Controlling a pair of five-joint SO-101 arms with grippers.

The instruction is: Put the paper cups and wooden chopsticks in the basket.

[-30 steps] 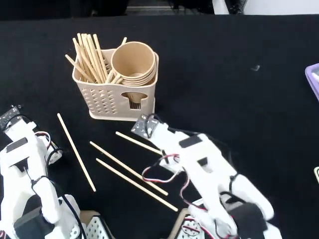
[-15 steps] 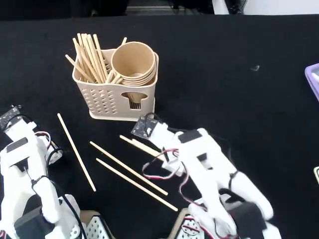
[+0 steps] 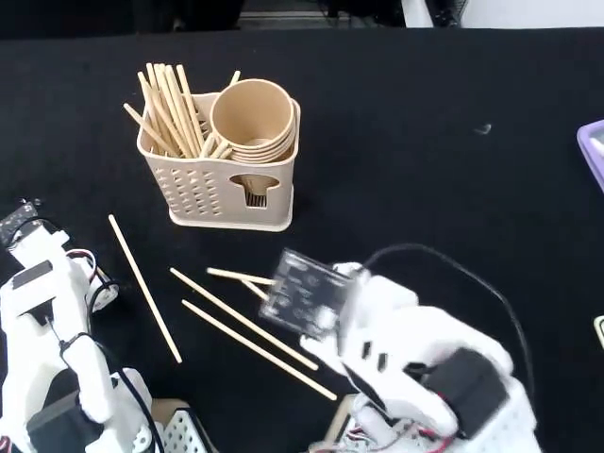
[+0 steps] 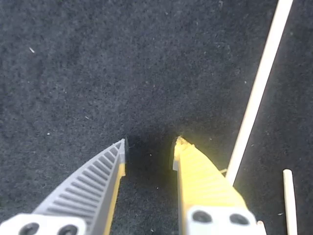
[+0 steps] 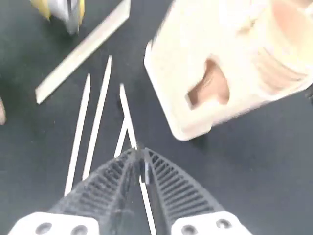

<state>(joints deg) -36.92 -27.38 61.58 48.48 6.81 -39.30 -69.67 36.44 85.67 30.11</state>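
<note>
The beige basket [image 3: 219,189] stands at the back left and holds a stack of paper cups [image 3: 251,118] and a bundle of wooden chopsticks [image 3: 170,109]. Five loose chopsticks lie in front of it: one on the left [image 3: 143,286], two long ones side by side [image 3: 243,319] and two crossed. My right gripper [image 5: 141,165] is shut and empty, above the two crossed chopsticks; in the high view these stick out from under the right wrist. Low over the cloth, my left gripper [image 4: 150,147] is open, just beside the left chopstick [image 4: 259,93].
The table is covered in black cloth. The corner of a purple object [image 3: 593,146] shows at the right edge. The left arm [image 3: 42,302] stands at the front left, and the right arm [image 3: 406,359] at the front centre.
The right arm has drawn back towards the front and risen, and a chopstick on the cloth under its gripper has swung to point more to the left. The left arm has kept still.
</note>
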